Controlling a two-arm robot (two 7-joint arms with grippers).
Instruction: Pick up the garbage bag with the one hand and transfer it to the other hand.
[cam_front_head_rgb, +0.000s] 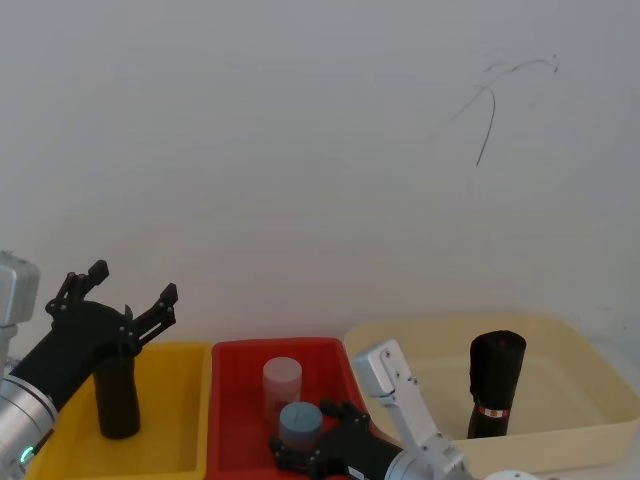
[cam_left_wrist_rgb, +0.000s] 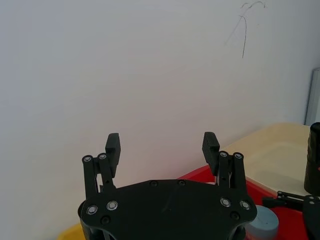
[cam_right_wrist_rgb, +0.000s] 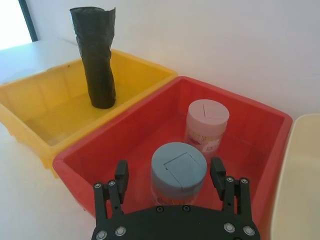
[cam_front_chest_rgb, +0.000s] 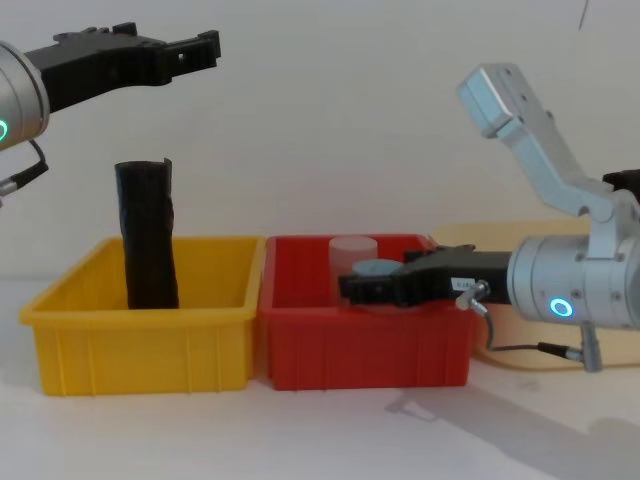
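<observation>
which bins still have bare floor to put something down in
The cream tray has the most: bare floor all around the labelled garbage bag. The yellow bin is open beside its plain black roll. The red bin is crowded: two jars, with the open right gripper over them.

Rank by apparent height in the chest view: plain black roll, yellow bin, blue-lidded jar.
1. Plain black roll, tallest.
2. Yellow bin.
3. Blue-lidded jar, mostly hidden behind the red bin and right gripper, so its rank is unsure.
</observation>
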